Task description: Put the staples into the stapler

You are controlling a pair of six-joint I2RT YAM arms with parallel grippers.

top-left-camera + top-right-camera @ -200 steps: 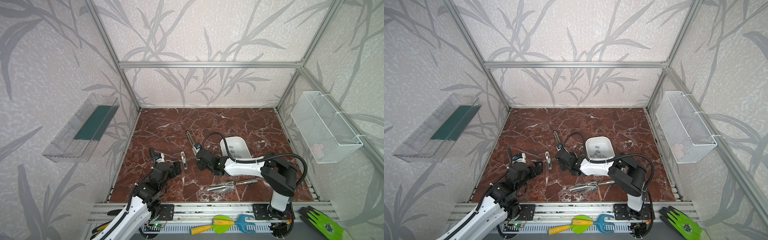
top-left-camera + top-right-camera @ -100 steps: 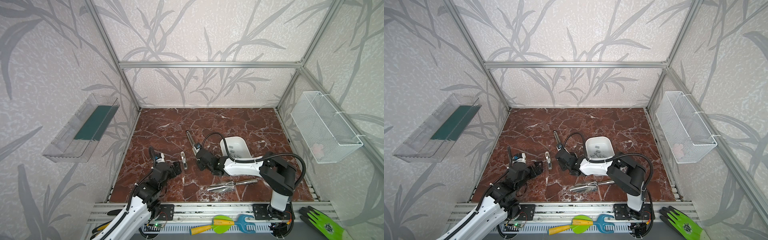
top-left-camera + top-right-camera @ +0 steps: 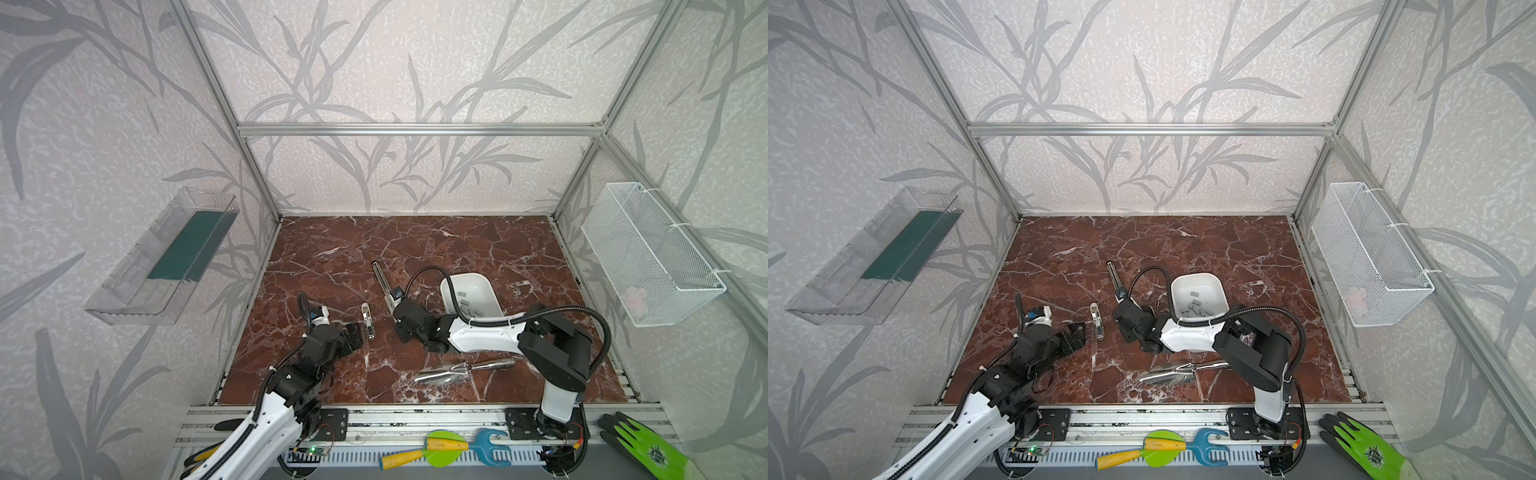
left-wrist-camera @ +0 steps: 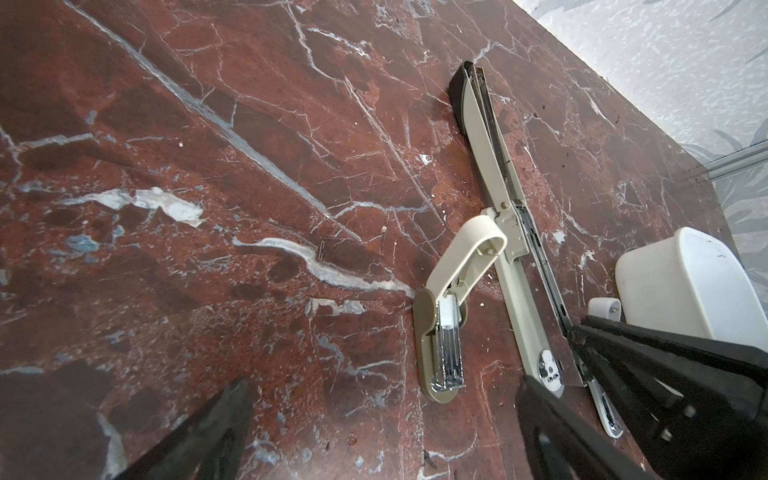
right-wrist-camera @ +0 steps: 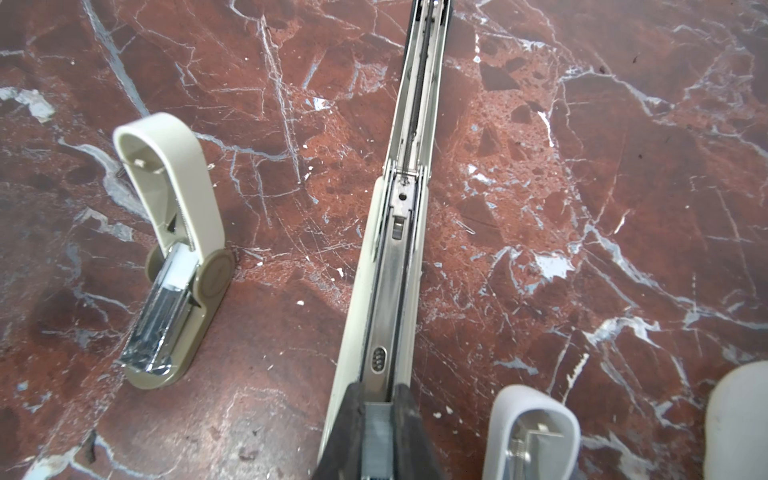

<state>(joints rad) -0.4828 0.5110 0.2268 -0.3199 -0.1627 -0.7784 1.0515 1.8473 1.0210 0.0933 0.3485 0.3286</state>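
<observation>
The stapler [image 3: 380, 276] [image 3: 1113, 276] lies folded open on the marble, its metal magazine channel [image 5: 392, 266] facing up. My right gripper [image 5: 380, 419] [image 3: 395, 307] is shut on a grey ribbed strip of staples [image 5: 379, 432], held directly over the near end of that channel. Several more staples [image 3: 467, 303] [image 3: 1196, 309] lie in the white bowl [image 3: 451, 286] behind the right arm. My left gripper [image 4: 384, 436] [image 3: 353, 332] is open and empty, low over the table to the left of the stapler.
A small beige stapler-like tool [image 3: 367, 320] [image 4: 446, 316] lies just ahead of the left fingers. A similar white piece [image 5: 532, 432] sits beside the right gripper. A metal scoop [image 3: 457, 370] lies near the front edge. A wire basket [image 3: 648, 257] and a clear bin [image 3: 166, 257] hang on the side walls.
</observation>
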